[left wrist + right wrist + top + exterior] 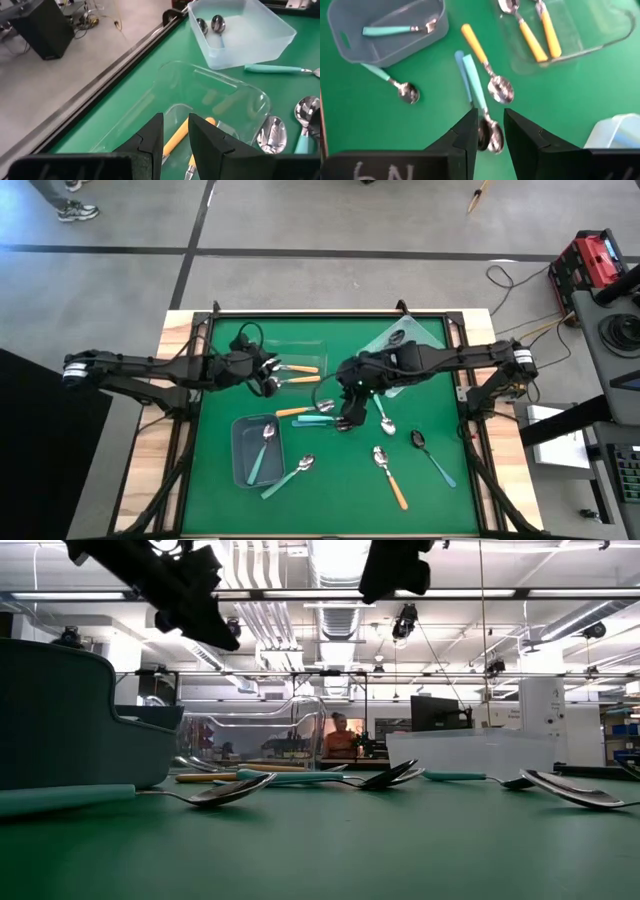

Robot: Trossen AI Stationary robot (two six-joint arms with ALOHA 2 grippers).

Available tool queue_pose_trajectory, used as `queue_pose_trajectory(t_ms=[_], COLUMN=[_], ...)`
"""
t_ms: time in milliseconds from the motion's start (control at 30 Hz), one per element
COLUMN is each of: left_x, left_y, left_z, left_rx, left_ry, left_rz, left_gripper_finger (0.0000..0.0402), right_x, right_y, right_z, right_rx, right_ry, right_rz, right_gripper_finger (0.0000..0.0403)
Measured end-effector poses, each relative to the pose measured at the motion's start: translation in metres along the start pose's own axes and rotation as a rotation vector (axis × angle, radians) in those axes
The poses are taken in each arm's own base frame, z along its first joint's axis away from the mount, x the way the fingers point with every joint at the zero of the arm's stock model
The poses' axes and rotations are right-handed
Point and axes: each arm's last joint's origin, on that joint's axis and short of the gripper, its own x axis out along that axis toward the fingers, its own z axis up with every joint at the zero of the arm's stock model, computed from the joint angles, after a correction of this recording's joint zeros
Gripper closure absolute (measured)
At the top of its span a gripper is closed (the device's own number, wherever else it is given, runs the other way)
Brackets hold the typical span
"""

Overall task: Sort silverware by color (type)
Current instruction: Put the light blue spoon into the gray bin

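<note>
Orange- and teal-handled spoons are spread over the green table. Two orange spoons (535, 35) lie in the clear bin (300, 355), and one teal spoon (395, 30) lies in the grey bin (255, 450). My left gripper (175, 119) hangs above the clear bin. A narrow gap shows between its fingers, with nothing in it. My right gripper (490, 114) hangs high over the bowls of two teal spoons (472, 80) lying side by side on the table, its fingers slightly apart and touching nothing. An orange spoon (482, 55) lies beside that pair.
A pale bin (240, 30) at the far right holds two spoons. Loose spoons lie near the front: a teal one (290, 477), an orange one (390, 477) and a darker one (432, 455). In the low view both grippers (200, 600) (395, 570) are well above the table.
</note>
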Motion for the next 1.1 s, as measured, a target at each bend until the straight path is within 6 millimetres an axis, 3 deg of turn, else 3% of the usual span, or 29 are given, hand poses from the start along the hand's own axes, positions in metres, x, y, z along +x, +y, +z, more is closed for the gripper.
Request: queue_pose_trajectory(t_ms=[267,533,1100], left_x=[-0.003,-0.005,-0.005], left_y=[-0.005,-0.009,-0.010], left_z=[0.002,0.004,0.005], left_rx=[0.002,-0.001,-0.007], left_ry=[-0.032,-0.052,-0.062], left_rz=[-0.027,-0.048,-0.050], left_gripper_finger=[0.0329,0.0329,0.0329], right_x=[0.005,0.023,0.066], right_y=[0.017,0.024,0.002], right_z=[-0.017,-0.041,-0.097], right_rx=[0.014,0.047,0.266], right_ry=[0.061,0.150,0.342], right_rz=[0.002,-0.023,-0.185], right_gripper_finger=[0.0340,0.0344,0.0343])
